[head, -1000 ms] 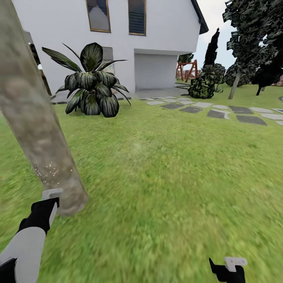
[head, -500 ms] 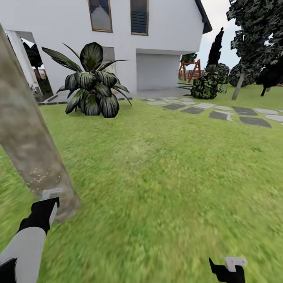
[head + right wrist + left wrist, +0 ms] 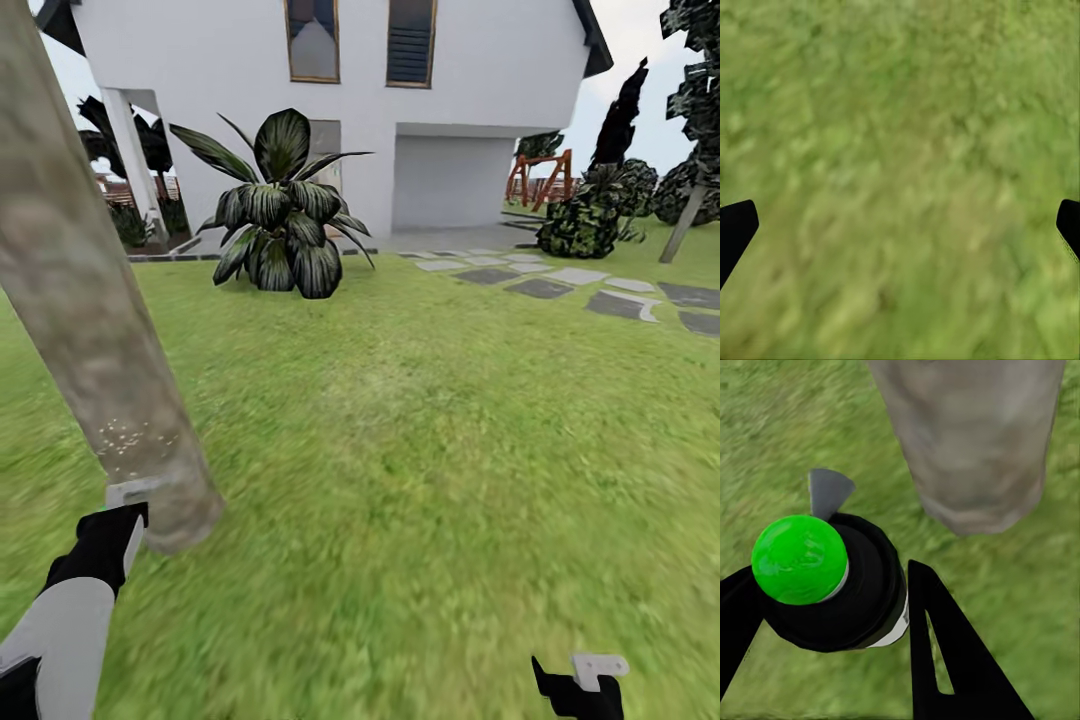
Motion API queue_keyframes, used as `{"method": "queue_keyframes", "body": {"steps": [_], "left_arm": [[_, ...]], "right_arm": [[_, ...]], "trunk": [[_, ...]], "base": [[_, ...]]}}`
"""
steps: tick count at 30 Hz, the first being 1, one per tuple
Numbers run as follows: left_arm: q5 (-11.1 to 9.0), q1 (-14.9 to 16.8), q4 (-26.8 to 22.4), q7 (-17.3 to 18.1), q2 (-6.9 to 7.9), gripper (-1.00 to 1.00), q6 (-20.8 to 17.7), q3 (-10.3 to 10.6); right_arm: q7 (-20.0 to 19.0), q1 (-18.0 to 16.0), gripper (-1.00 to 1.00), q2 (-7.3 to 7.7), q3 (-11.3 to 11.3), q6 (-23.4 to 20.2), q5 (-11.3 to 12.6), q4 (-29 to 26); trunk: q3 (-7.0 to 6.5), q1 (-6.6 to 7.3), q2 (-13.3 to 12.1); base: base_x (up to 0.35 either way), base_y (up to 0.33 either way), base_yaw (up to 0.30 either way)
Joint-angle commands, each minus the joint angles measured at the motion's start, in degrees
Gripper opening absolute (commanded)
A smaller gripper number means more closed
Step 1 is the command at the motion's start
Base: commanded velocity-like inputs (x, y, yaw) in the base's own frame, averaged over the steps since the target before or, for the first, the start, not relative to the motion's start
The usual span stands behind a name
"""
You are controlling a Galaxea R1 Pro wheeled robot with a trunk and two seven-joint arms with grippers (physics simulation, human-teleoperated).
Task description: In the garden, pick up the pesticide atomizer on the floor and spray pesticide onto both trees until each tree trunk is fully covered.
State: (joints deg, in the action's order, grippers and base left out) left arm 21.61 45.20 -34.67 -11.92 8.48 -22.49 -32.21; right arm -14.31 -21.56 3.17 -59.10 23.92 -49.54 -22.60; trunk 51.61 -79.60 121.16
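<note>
So the left gripper (image 3: 825, 607) is clamped around the spray bottle (image 3: 832, 585). In the left wrist view you're looking straight down on the bottle's black body with a bright green cap on top and a grey nozzle tab poking out toward the tree trunk (image 3: 971, 435), and a black finger (image 3: 945, 660) sits tight against each side. The trunk's base stands in the grass just beyond the nozzle, not touching it.

In the head view the left gripper (image 3: 125, 520) is at the lower left of the frame, right beside the foot of the tree trunk (image 3: 90, 300), which leans up along the left edge to the top corner. There's a patch of small pale specks on the bark low down, just above the gripper.

The right gripper (image 3: 585, 680) peeks in at the bottom right. In the right wrist view its two black fingertips (image 3: 735, 229) sit far apart at the frame edges with only lawn (image 3: 900, 180) between them, so it's wide apart and holding nothing.

Further back: a broad-leafed dark plant (image 3: 280, 210) upper middle, a white house (image 3: 450, 100) behind it, grey stepping slabs (image 3: 620, 300) on the right.
</note>
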Motion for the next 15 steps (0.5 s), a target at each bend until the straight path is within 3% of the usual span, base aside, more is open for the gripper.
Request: {"method": "queue_keyframes", "body": {"steps": [1, 6, 12, 15], "left_arm": [[0.3, 0.1, -0.1, 0.0, 0.13, -1.0, -0.3, -0.1], [0.3, 0.1, 0.0, 0.0, 0.01, -1.0, -0.2, -0.1], [0.1, 0.1, 0.0, 0.1, -0.37, -1.0, -0.3, 0.0], [0.1, 0.1, 0.0, 0.1, -0.54, -1.0, -0.3, 0.1]], "right_arm": [[-0.5, -0.1, 1.0, -0.01, -0.5, 0.3, -0.2, 0.0], [-0.5, -0.1, 1.0, 0.0, -0.5, 0.3, -0.2, 0.0], [-0.5, -0.1, 1.0, -0.01, -0.5, 0.3, -0.2, 0.0], [-0.5, -0.1, 1.0, 0.06, -0.6, 0.3, -0.2, 0.0]], "trunk": [[0.05, 0.01, 0.0], [0.05, 0.01, 0.0], [0.05, 0.01, 0.0], [0.05, 0.01, 0.0]], "base": [[0.005, -0.267, 0.277], [0.001, -0.227, 0.277], [0.0, -0.027, 0.271], [0.068, -0.023, 0.075]]}}
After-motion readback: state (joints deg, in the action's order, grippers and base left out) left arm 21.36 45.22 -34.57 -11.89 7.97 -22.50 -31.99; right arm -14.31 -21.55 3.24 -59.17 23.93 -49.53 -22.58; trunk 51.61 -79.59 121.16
